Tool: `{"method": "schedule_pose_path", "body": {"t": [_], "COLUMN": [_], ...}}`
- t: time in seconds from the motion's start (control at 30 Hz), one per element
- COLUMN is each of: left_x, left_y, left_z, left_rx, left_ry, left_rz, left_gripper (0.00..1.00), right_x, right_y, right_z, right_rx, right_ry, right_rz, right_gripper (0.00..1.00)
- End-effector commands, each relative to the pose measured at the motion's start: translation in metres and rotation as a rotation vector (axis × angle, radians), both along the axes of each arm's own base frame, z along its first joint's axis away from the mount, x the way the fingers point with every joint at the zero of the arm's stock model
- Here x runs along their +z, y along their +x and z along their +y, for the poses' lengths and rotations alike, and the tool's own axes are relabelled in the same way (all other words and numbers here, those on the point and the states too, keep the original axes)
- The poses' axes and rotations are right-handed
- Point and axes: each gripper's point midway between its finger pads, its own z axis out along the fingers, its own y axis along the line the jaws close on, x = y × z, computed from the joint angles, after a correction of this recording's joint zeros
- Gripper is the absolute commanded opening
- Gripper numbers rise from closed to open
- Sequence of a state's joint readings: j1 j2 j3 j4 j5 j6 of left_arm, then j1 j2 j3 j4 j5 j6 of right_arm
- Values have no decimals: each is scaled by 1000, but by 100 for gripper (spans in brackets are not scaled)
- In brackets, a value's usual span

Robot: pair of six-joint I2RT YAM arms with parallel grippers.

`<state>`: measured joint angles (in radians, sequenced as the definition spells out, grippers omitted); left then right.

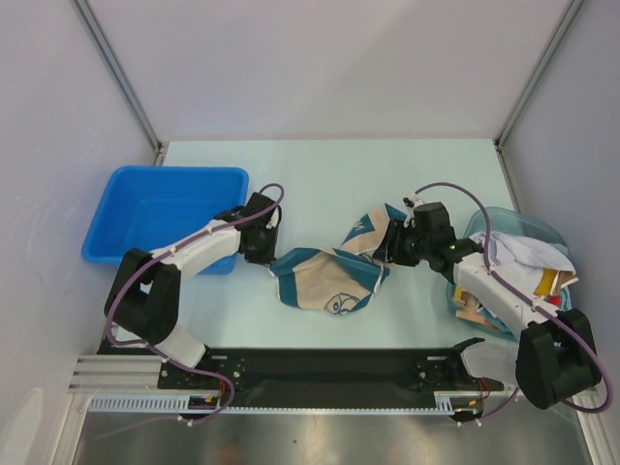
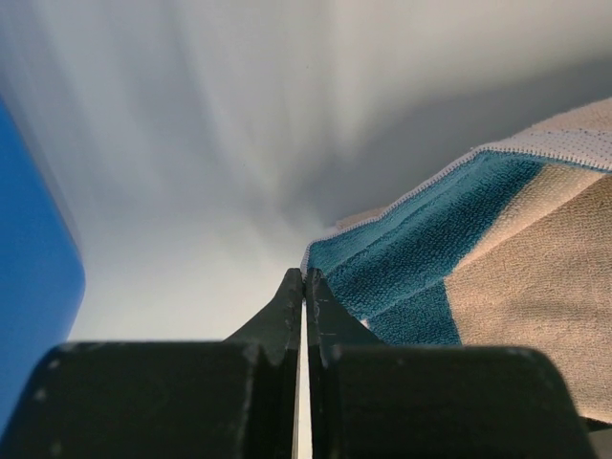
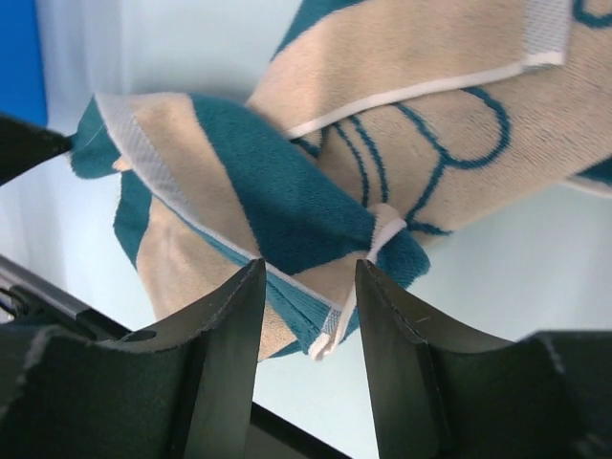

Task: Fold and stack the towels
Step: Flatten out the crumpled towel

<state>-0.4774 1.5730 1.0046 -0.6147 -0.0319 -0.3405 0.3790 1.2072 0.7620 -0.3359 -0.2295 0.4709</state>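
- Presently: blue plastic bin (image 1: 114, 221) left, heaped cloths (image 1: 518, 250) right.
- Teal terry towel (image 1: 325, 281) crumpled on tabletop (image 1: 329, 174).
- Left tool (image 2: 304, 279) closed tight at its corner; right tool (image 3: 311, 273) parted.

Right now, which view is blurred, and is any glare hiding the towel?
Left wrist view: background streaked with blur, only the jaws and the teal towel edge crisp; right wrist view: towel weave sharp; top external view: even light, no glare on the towel.

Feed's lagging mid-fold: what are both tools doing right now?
Left tool: closed, apparently pinching the towel corner.
Right tool: open, towel fold between its fingers, not gripped.
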Motion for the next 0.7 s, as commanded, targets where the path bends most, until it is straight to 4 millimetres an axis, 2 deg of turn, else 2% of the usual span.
{"method": "schedule_pose_path", "body": {"t": [0.0, 0.1, 0.23, 0.37, 0.67], "left_x": [15, 15, 16, 16, 16], "left_y": [14, 14, 13, 14, 15], "left_z": [-6, -8, -8, -9, -12], "left_rx": [5, 1, 1, -1, -2], "left_ry": [-19, -26, -26, -31, -44], "left_rz": [-57, -56, -56, -59, -61], "left_gripper": [0, 0, 0, 0, 0], "right_x": [10, -5, -14, -16, -19], "right_y": [1, -3, -10, -14, -28], "right_z": [14, 12, 10, 6, 15], "right_rx": [117, 125, 129, 121, 153], "right_ry": [68, 56, 42, 35, 106], "right_rz": [-68, -28, -6, 0, 4], "right_gripper": [48, 48, 49, 49, 45]}}
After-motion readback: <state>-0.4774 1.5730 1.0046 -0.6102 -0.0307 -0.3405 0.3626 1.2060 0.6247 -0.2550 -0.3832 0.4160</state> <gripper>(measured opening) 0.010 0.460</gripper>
